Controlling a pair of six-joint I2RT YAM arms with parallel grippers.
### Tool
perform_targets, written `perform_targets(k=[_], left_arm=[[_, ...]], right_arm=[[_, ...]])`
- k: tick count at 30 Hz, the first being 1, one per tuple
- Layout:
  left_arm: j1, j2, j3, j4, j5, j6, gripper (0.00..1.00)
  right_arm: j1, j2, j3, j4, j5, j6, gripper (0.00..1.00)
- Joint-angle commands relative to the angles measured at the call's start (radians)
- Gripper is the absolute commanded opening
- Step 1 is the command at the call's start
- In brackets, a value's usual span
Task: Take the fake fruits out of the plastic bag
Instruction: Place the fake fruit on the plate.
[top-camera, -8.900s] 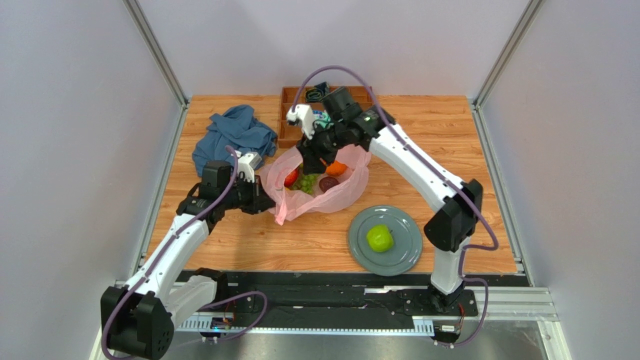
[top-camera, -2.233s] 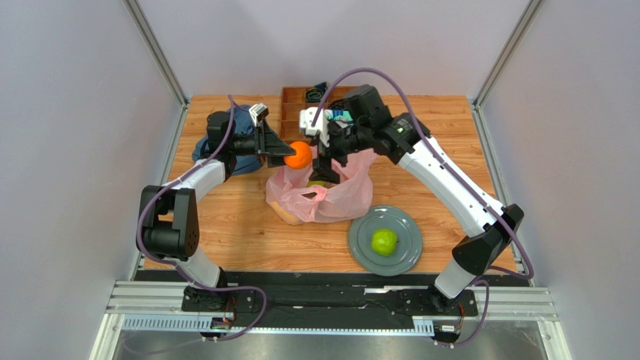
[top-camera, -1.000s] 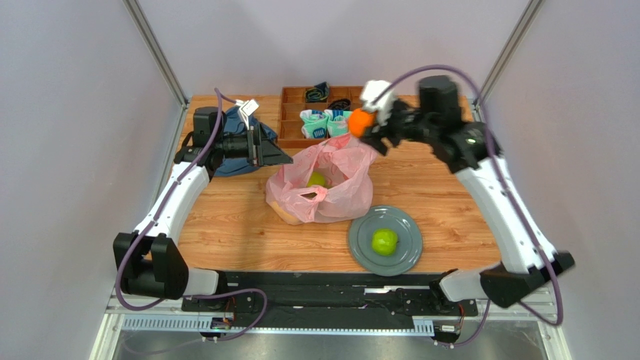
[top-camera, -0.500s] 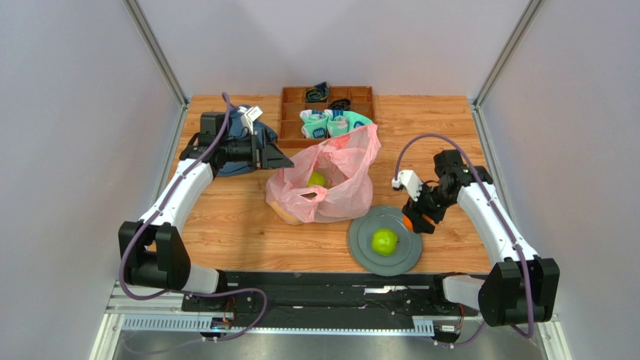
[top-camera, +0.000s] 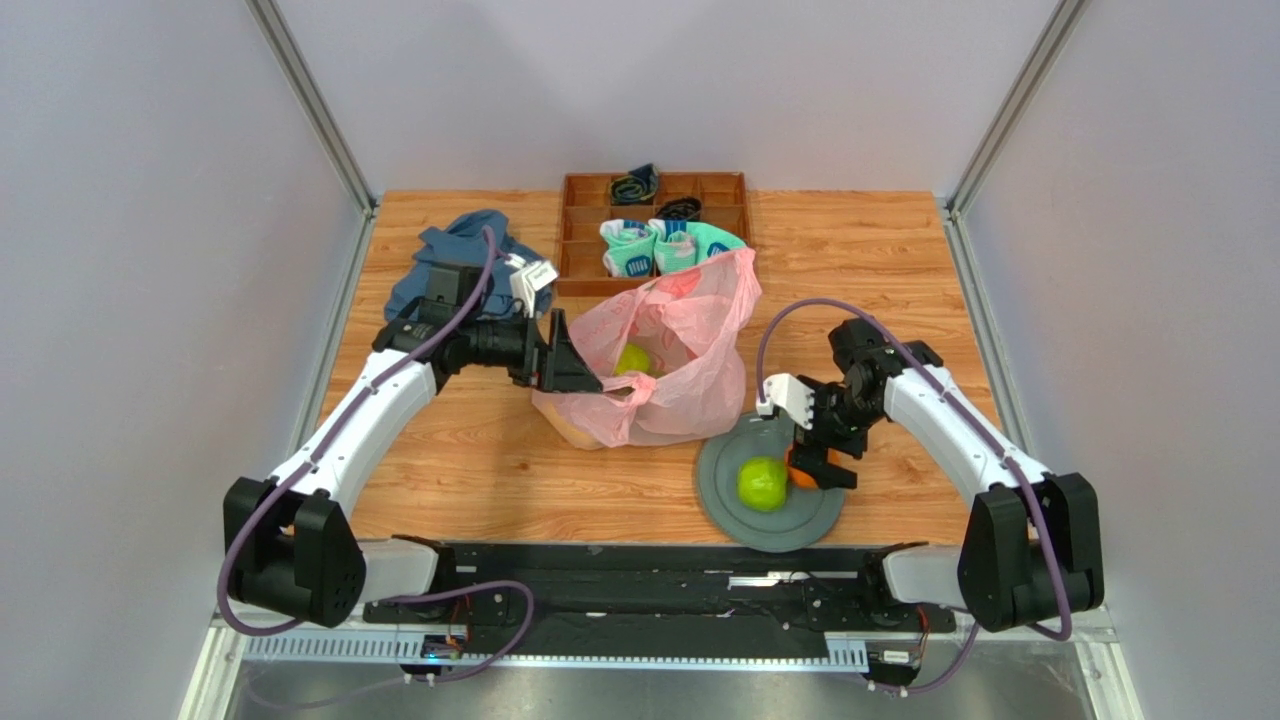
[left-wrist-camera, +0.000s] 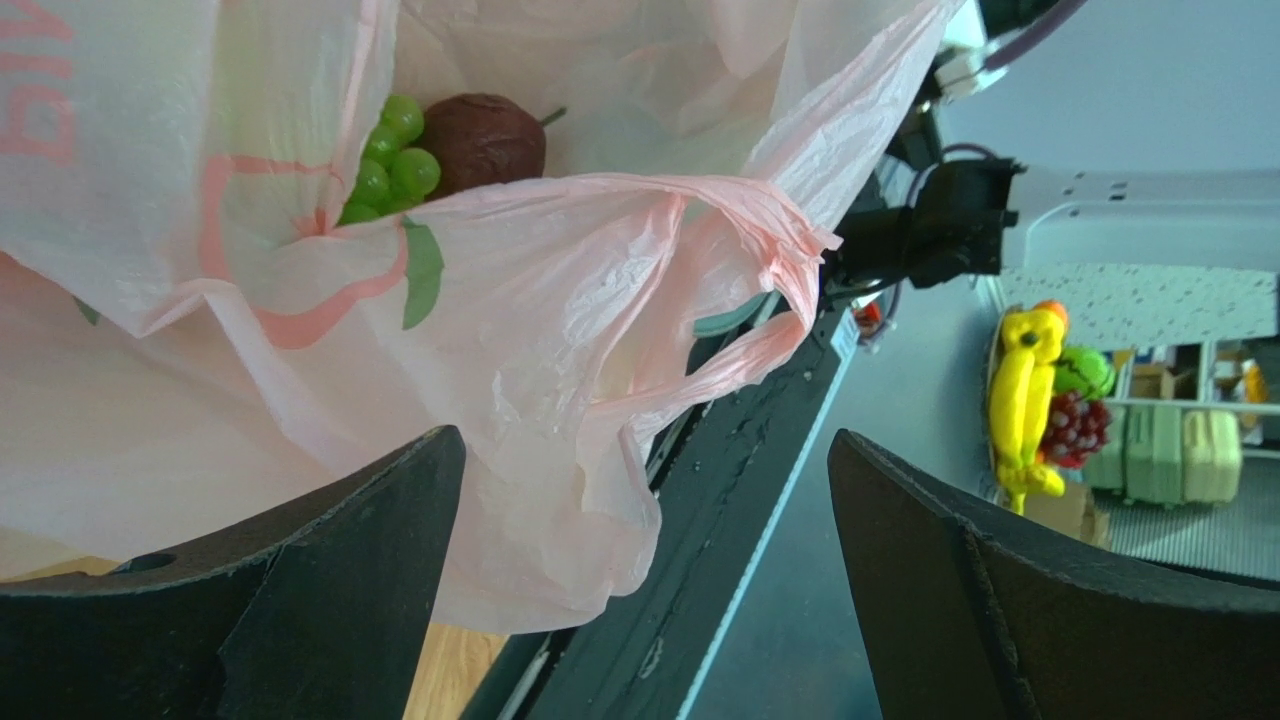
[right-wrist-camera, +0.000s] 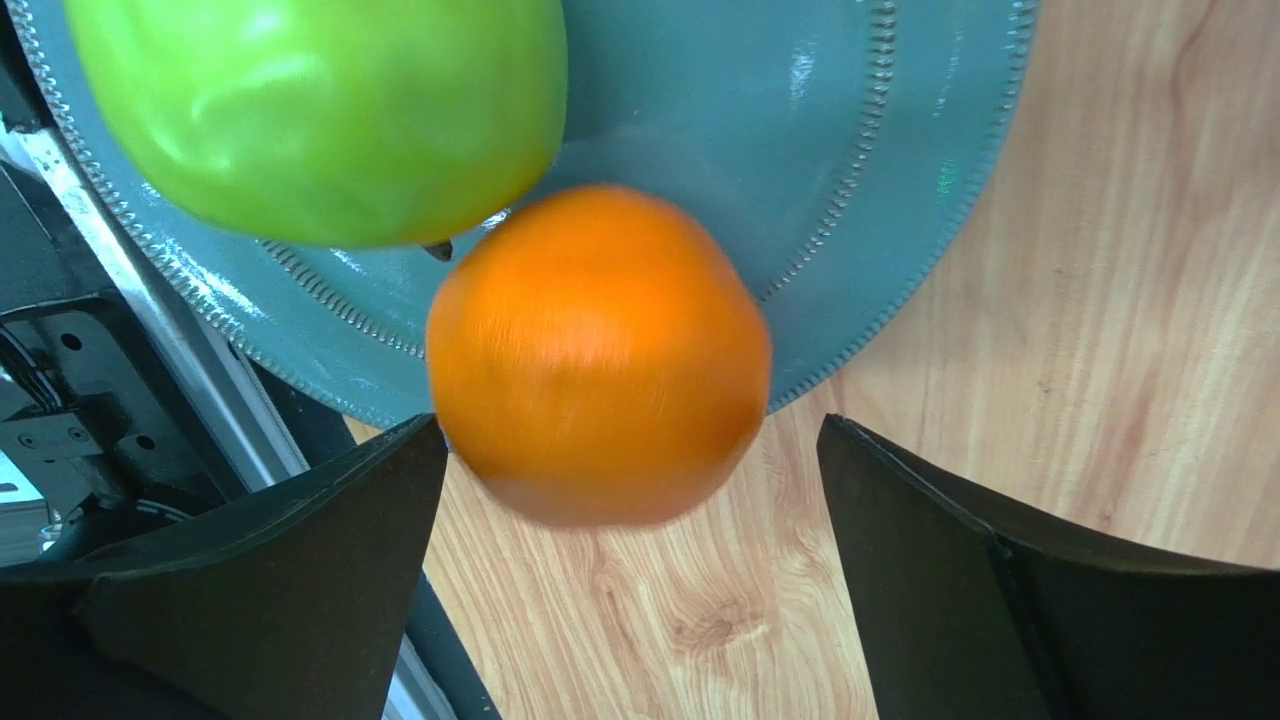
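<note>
The orange (right-wrist-camera: 598, 353), carried high over the pink plastic bag (top-camera: 669, 393) a second ago, now sits at the right rim of the grey plate (top-camera: 714, 518), close beside the green apple (top-camera: 762, 485) already delivered there. The right pincer (top-camera: 813, 459) hangs directly above it with its jaws apart. In the right wrist view the orange is blurred between the two fingers and half overhangs the plate's edge onto the counter (top-camera: 451, 465), which suggests it is only just let go and may yet roll off the rim.

The left arm, parked beside the blue cloth (top-camera: 451, 252) half a second ago, has moved only a little along the bag's left side. The left pincer (left-wrist-camera: 646, 450) is spread wide and grips nothing, with the loop handle and loose film of the bag lying just ahead of its fingers.

That makes two fruits out. More remain inside: green grapes (left-wrist-camera: 383, 158) and a dark plum (left-wrist-camera: 481, 143) show through the bag's mouth in the left wrist view. Judging by its position, the left arm looks set to steady or open the bag for the next pick.
</note>
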Motion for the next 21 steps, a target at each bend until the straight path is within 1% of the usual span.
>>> perform_targets(k=[1,3,5,6,7,8,9,10,11,13,14,15,17,19,20,21], left_arm=[[-0.045,-0.003,0.034,-0.04,-0.107,0.06,0.99],[-0.052,0.024,0.074,-0.056,-0.173,0.064,0.99],[-0.053,0.04,0.134,-0.076,-0.18,0.087,0.99],[-0.056,0.048,0.152,-0.102,-0.18,0.124,0.99],[-0.061,0.048,0.172,-0.118,-0.181,0.156,0.99],[-0.068,0.037,0.212,-0.139,-0.195,0.199,0.99],[-0.099,0.026,0.229,-0.173,-0.209,0.299,0.99],[-0.117,0.009,0.241,-0.181,-0.219,0.352,0.99],[-0.159,-0.026,0.241,-0.179,-0.229,0.434,0.99],[-0.202,-0.041,0.235,-0.179,-0.235,0.483,0.99],[-0.24,-0.026,0.238,-0.193,-0.239,0.509,0.97],[-0.26,-0.012,0.244,-0.229,-0.249,0.521,0.9],[-0.318,0.024,0.257,-0.26,-0.285,0.527,0.84],[-0.352,0.035,0.251,-0.268,-0.334,0.512,0.83],[-0.383,0.037,0.248,-0.248,-0.397,0.494,0.84],[-0.395,0.037,0.243,-0.234,-0.416,0.488,0.84]], right_arm=[[0.003,-0.016,0.112,-0.002,-0.002,0.041,1.0],[0.003,-0.034,0.216,-0.063,0.002,0.066,1.0],[0.002,-0.058,0.281,-0.089,0.0,0.082,1.0],[0.002,-0.084,0.345,-0.105,-0.002,0.089,1.0],[0.002,-0.095,0.373,-0.106,-0.006,0.107,1.0],[0.002,-0.107,0.403,-0.106,-0.021,0.116,1.0],[0.003,-0.118,0.448,-0.096,-0.026,0.13,1.0],[0.003,-0.132,0.468,-0.082,-0.029,0.18,1.0],[0.005,-0.137,0.482,-0.07,-0.029,0.205,1.0],[0.005,-0.137,0.512,-0.037,-0.026,0.278,1.0],[0.006,-0.135,0.519,-0.028,-0.026,0.306,1.0],[0.009,-0.134,0.522,-0.008,-0.026,0.329,1.0],[0.014,-0.126,0.528,0.01,-0.017,0.39,1.0],[0.02,-0.126,0.525,0.029,-0.015,0.42,1.0],[0.022,-0.128,0.523,0.035,-0.018,0.443,1.0],[0.023,-0.131,0.523,0.044,-0.02,0.455,1.0]])
